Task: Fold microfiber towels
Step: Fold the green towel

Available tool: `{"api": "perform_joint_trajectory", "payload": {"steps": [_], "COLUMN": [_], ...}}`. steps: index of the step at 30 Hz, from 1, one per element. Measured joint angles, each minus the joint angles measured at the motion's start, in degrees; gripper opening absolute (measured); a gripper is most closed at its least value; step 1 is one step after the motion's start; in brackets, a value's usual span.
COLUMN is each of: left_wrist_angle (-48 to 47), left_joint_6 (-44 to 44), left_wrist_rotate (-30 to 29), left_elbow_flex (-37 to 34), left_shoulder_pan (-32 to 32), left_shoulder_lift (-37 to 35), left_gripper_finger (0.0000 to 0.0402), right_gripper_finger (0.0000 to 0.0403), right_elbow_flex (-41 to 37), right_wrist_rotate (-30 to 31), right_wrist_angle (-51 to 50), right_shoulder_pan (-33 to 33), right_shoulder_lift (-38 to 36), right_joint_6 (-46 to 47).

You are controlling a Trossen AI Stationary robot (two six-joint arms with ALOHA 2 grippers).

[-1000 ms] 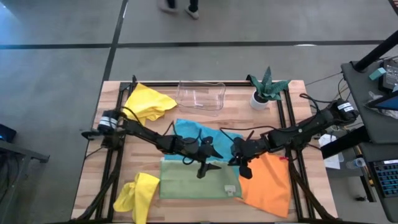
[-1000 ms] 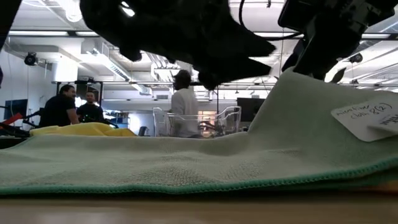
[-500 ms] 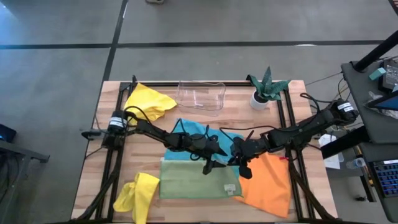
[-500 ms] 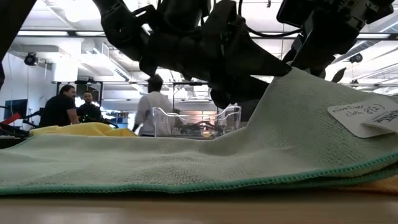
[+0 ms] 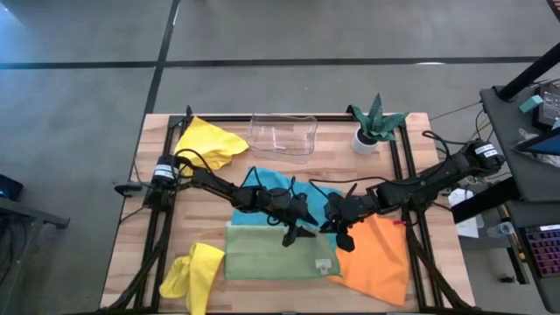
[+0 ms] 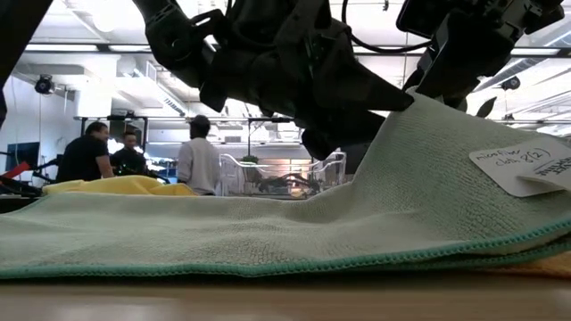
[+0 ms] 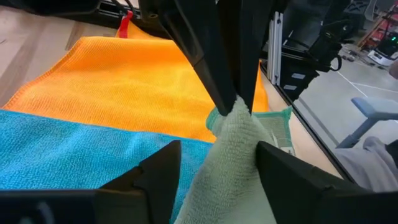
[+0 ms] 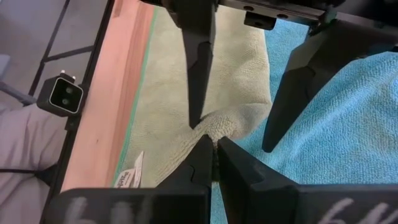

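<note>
Since a second ago the left gripper (image 5: 296, 233) has hardly moved, staying near the middle of the frame beside the right gripper (image 5: 331, 226), and a person (image 6: 197, 164) in the background of the low view has walked to the left of the clear tray (image 6: 284, 172).

In the high view both dark arms reach in from the desk (image 5: 149, 249) edges and meet just below centre, over the upper right corner of the green towel (image 5: 271, 255). The left arm stretches low from the middle left; the right arm comes in from the middle right, bent at the elbow.

The right wrist view shows what the high view hides: the right gripper's fingers (image 8: 200, 165) are pressed together on a raised peak of the green towel, and the left gripper's two fingers (image 8: 198, 59) stand apart on either side of that peak, not yet closed on it. The left wrist view confirms it, with the pinched green fold rising between its own spread fingers (image 7: 160, 174).

The low view shows the towel lifted into a slope at the right, with a white label (image 6: 525, 168) on it.

The blue towel (image 5: 262, 185) lies just above the green one, the orange towel (image 5: 376, 258) at the lower right. One yellow towel (image 5: 208, 143) sits at the upper left, the other (image 5: 192, 276) at the lower left. A potted plant (image 5: 374, 122) stands at the upper right.
</note>
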Motion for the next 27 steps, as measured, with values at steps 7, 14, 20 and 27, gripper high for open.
{"api": "perform_joint_trajectory", "payload": {"steps": [7, 14, 20, 27], "left_wrist_angle": [0.04, 0.11, -0.11, -2.4], "left_joint_6": [0.04, 0.54, 3.32, 5.22], "left_wrist_rotate": [0.21, 1.18, 5.7, 6.63], "left_elbow_flex": [0.0, 0.0, 0.0, -0.07], "left_shoulder_pan": [0.04, 0.04, 0.48, 0.5], "left_shoulder_lift": [0.0, 0.0, -0.07, -1.23], "left_gripper_finger": [0.0124, 0.0048, 0.0003, 0.0001], "right_gripper_finger": [0.0008, 0.0009, 0.002, 0.0098], "right_elbow_flex": [0.0, 0.0, 0.0, 0.04], "right_wrist_rotate": [0.04, 0.1, 0.41, -0.02], "right_wrist_angle": [0.22, 0.22, 0.26, -0.87], "right_shoulder_pan": [0.0, -0.02, -0.02, 0.0], "right_shoulder_lift": [0.0, 0.0, 0.0, 0.0], "right_joint_6": [0.0, 0.0, 0.62, 0.72]}}
